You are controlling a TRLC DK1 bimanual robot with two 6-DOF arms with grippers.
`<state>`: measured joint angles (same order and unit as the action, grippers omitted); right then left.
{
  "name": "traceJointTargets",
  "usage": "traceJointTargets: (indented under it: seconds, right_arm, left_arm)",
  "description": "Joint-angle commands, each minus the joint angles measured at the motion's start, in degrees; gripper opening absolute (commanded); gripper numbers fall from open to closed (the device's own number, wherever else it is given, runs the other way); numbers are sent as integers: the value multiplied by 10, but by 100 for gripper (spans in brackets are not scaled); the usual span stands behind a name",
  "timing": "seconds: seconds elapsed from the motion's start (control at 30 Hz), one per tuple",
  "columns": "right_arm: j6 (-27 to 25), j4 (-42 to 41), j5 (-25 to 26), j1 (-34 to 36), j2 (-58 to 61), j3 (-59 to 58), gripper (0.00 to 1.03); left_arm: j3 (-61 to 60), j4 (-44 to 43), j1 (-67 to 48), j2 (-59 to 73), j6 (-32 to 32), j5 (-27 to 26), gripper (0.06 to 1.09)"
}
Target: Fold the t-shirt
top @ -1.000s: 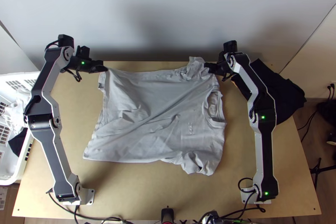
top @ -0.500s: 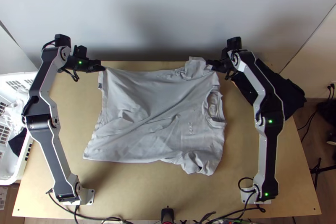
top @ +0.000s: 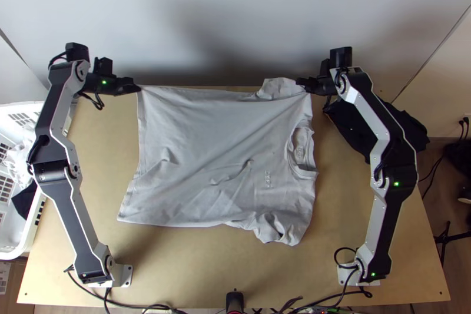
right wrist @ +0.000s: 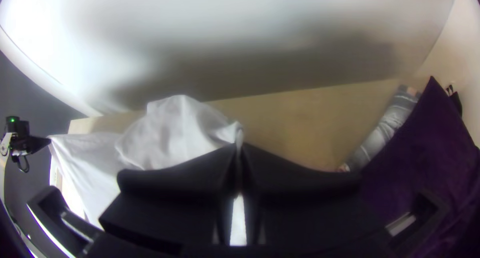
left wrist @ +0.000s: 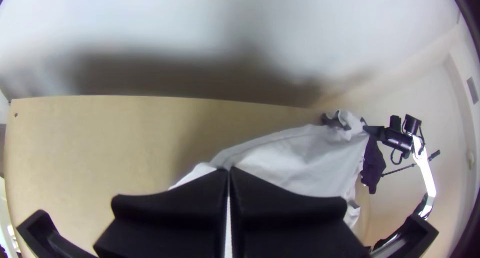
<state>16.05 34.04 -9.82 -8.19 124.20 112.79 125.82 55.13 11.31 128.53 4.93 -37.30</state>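
Note:
My left gripper (top: 139,88) is shut on the far left corner of the light grey t-shirt (top: 212,149), at its hem. At the far right my right gripper (top: 301,83) is shut on the cloth by the upper sleeve. Between them the far edge is drawn fairly straight and looks lifted; the rest lies spread, collar to the right, near sleeve rumpled. In the left wrist view, the left gripper (left wrist: 229,170) pinches the t-shirt (left wrist: 310,158). The right wrist view has the right gripper (right wrist: 241,146) closed on a tuft of the t-shirt (right wrist: 175,130).
A dark cloth (top: 406,128) lies at the table's far right, with a grey patterned piece (right wrist: 385,130) beside it in the right wrist view. A white basket (top: 29,237) holding cloth stands at the left. The wall rises behind the wooden table (top: 235,267).
Both grippers have moved slightly apart and up the picture, the left one leftward, the right one rightward. The shirt's far edge has been pulled straighter and its creases there have smoothed.

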Motion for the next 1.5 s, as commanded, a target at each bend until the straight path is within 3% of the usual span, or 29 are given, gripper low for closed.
traceJointTargets:
  seconds: [0.0,0.27,0.53,0.7,1.23,1.47]
  right_arm:
    - [1,-24,10,3,-33,-48,3]
    - [-6,-32,10,-10,-61,-78,3]
    - [-19,-28,10,-24,-138,-155,3]
    - [-35,-1,10,-21,-197,-209,3]
    - [-101,103,6,0,-299,-286,3]
    - [-112,122,-30,-4,-327,-311,3]
  left_arm:
    - [14,-1,20,6,0,-1,9]
    - [14,-1,31,9,6,-3,9]
    - [1,56,20,-28,34,-30,9]
    - [-12,122,17,-55,76,-34,9]
    - [-105,211,16,-104,201,-44,9]
    - [-128,232,13,-114,242,-44,9]
